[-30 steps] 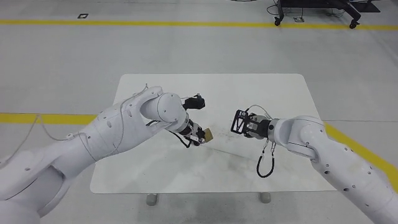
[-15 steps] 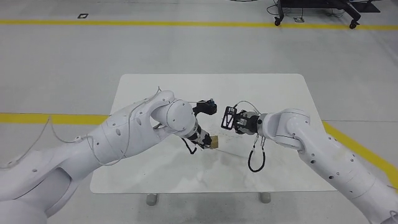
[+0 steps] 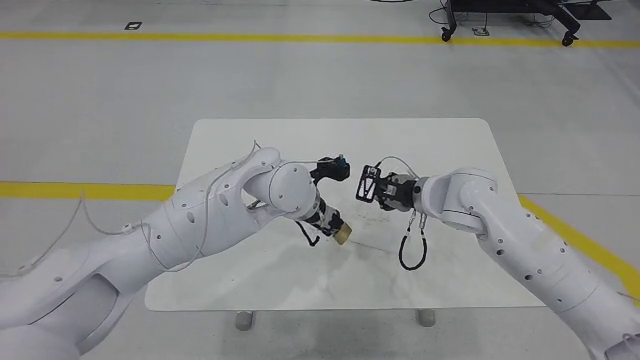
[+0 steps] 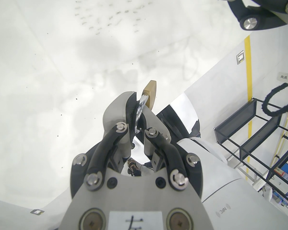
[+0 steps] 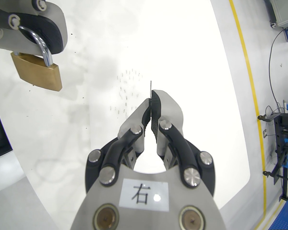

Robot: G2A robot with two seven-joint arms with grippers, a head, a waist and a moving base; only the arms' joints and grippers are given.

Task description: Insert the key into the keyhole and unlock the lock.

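Padlock [image 3: 343, 233] taken as reference; it is held over the middle of the white table [image 3: 440, 150]. Left gripper [image 4: 140, 106] comes in from the padlock's left and is clamped tight on the steel shackle [image 4: 138, 111]. The brass body juts out past the fingertips. Right of the padlock, close by but not touching, sits the right gripper [image 5: 150, 96]. Its fingers are pinched together on the key [image 5: 150, 86], a thin blade seen edge-on that pokes out beyond the pads. A gap of bare tabletop shows between key tip and padlock. Small dark scuff marks [image 5: 127, 89] on the table lie under that gap.
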